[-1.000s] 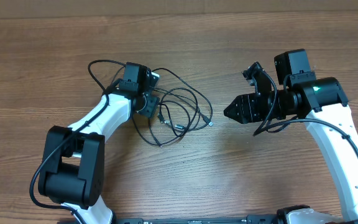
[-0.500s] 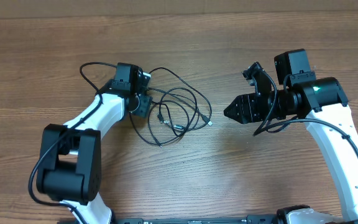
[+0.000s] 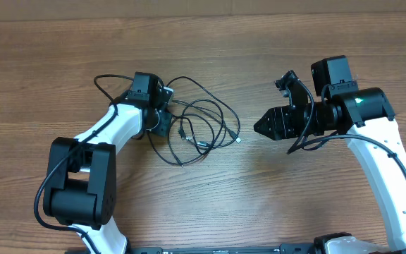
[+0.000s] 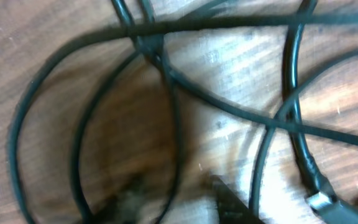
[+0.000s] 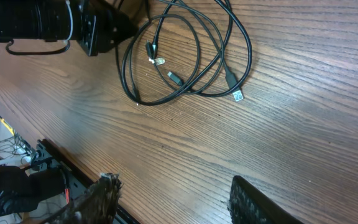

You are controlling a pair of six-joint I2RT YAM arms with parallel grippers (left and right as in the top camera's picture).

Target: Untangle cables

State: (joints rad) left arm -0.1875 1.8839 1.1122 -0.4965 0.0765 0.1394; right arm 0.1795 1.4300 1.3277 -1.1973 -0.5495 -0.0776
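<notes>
Cables [image 4: 229,23]: thin black glossy loops on grained wood table [image 3: 259,197]

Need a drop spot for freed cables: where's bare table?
Free: the far strip of table beyond the cables; the near middle below them, between left arm and right arm. Crowded: the left gripper amid the loops; tight gap to the right gripper.

Tangled black cables [image 3: 201,144] on wooden table [image 3: 259,204]

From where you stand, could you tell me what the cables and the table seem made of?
The cables: thin black cords, likely rubber or plastic sheathing, with a dull sheen; plug tips look metallic silver. The table: wood or wood-look laminate, visible grain, matte.
</notes>
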